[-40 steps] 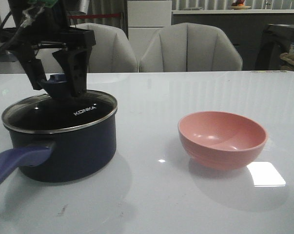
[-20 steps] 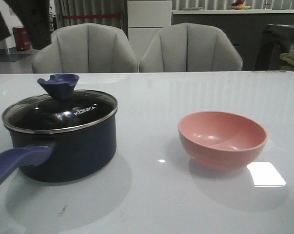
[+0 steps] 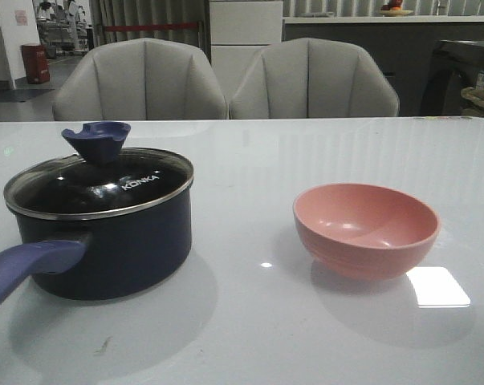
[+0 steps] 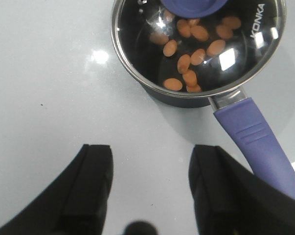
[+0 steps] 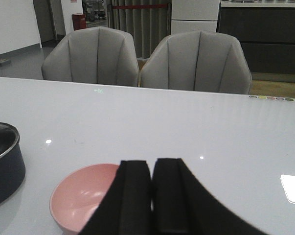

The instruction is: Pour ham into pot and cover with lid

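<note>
The dark navy pot stands at the left of the table, its purple-blue handle toward the front. The glass lid with its purple-blue knob sits on the pot. In the left wrist view the orange ham chunks lie inside the pot under the lid. My left gripper is open and empty above the table, apart from the pot. My right gripper is shut and empty, over the table beside the pink bowl. Neither gripper shows in the front view.
The empty pink bowl stands at the right of the table. Two grey chairs stand behind the far table edge. A bright light patch lies on the table by the bowl.
The left gripper let go of the lid's knob, rose up and left the front view. The lid stays on the pot. The bowl has not moved.
</note>
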You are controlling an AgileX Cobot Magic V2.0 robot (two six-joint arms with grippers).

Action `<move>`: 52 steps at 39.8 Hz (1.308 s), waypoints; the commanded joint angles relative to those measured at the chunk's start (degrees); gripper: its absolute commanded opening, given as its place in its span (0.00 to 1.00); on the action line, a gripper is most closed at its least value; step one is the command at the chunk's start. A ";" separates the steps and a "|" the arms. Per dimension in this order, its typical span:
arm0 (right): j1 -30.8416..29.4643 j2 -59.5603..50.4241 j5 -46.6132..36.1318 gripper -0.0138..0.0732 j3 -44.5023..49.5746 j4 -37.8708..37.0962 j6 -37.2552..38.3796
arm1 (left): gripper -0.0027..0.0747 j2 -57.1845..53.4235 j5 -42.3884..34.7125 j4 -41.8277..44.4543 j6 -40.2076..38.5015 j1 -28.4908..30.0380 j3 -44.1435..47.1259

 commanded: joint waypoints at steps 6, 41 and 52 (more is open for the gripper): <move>-0.01 0.52 -4.27 0.33 -1.65 0.29 -0.43 | 0.42 -17.00 -10.99 -1.40 -0.40 -0.32 8.85; -0.01 0.52 -4.27 0.33 -1.65 0.29 -0.43 | 0.18 -55.28 -17.47 -7.31 -0.40 -0.32 25.62; -0.01 0.52 -4.27 0.33 -1.65 0.29 -0.43 | 0.18 -55.28 -17.47 -7.31 -0.40 -0.32 25.62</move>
